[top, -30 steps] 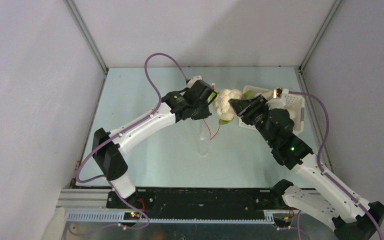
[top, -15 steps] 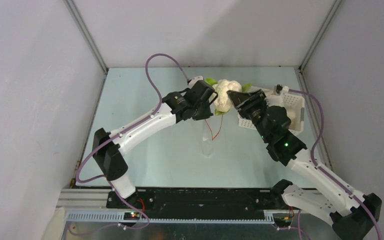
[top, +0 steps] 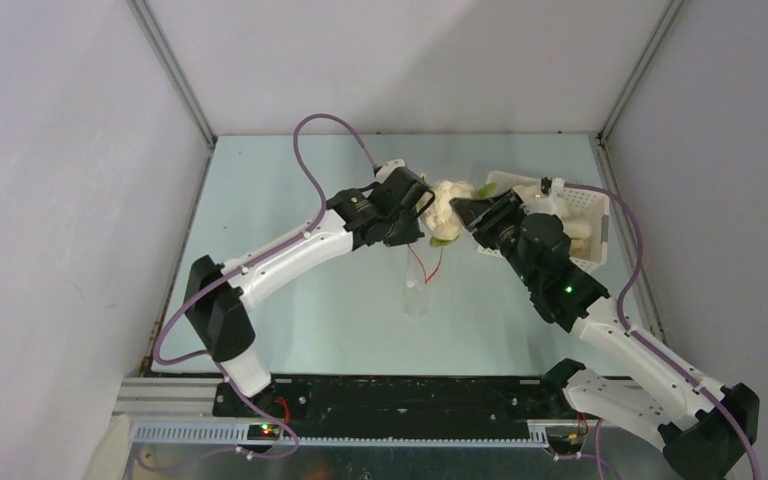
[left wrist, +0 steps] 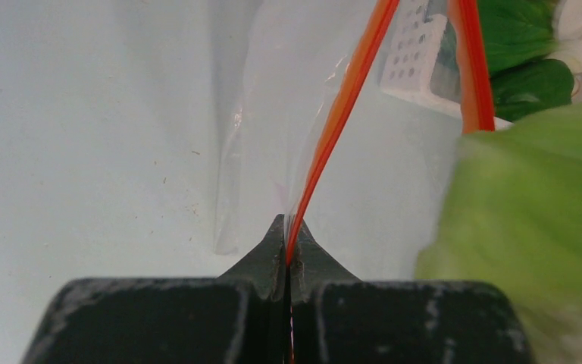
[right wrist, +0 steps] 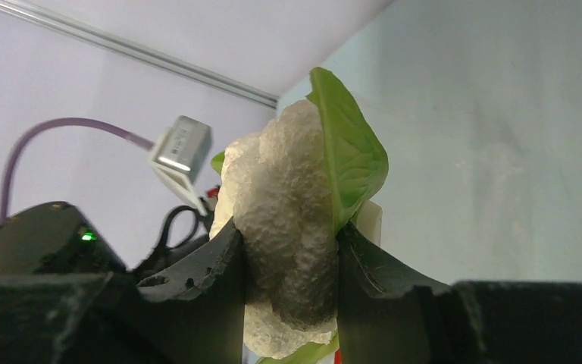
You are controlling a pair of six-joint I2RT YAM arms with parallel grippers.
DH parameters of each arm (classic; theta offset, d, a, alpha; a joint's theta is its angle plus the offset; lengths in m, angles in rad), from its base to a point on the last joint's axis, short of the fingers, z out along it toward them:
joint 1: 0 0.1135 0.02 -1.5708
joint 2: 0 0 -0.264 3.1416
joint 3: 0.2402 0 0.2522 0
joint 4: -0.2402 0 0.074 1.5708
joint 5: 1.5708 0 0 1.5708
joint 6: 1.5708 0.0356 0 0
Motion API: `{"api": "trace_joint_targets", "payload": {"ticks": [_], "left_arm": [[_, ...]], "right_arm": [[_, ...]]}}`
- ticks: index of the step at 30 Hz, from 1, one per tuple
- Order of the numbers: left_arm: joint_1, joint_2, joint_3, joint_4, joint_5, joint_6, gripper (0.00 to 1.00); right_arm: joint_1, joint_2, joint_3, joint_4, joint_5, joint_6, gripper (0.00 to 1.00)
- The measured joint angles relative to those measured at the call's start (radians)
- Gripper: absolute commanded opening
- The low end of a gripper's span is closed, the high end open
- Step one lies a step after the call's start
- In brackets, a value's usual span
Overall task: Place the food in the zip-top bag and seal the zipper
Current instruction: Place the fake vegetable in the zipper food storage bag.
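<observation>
My left gripper [top: 422, 214] [left wrist: 288, 254] is shut on the orange-red zipper [left wrist: 341, 114] of the clear zip-top bag [top: 415, 285] [left wrist: 273, 114]. It holds the bag up so that it hangs toward the table, its mouth partly open. My right gripper [top: 463, 212] [right wrist: 292, 265] is shut on a cream-white bumpy food piece with green leaves [top: 443, 204] [right wrist: 292, 205]. It holds the piece right beside the left gripper, at the bag's mouth. One green leaf [left wrist: 530, 220] fills the right of the left wrist view.
A white perforated basket [top: 585, 205] [left wrist: 413, 53] stands at the back right behind my right arm, with more green and white food [left wrist: 530, 53] in it. The enclosure walls stand close behind and on both sides.
My right gripper has carried the food piece a little left, first up and back, then down, closer to the left gripper and the bag's mouth. The left gripper has kept hold of the zipper.
</observation>
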Motion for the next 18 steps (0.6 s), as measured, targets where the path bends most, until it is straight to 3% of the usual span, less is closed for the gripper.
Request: {"api": "trace_joint_targets", "payload": {"ticks": [10,18], "left_arm": [[0.000,-0.064,-0.022,0.024,0.001,0.000,0.00],[0.000,-0.084,-0.022,0.027,0.000,0.012,0.00]], "right_arm": [[0.011,-0.020,-0.002,-0.168,-0.013,-0.169,0.00],[0.093,0.051,0.057,-0.222,-0.084,-0.447,0.00]]}}
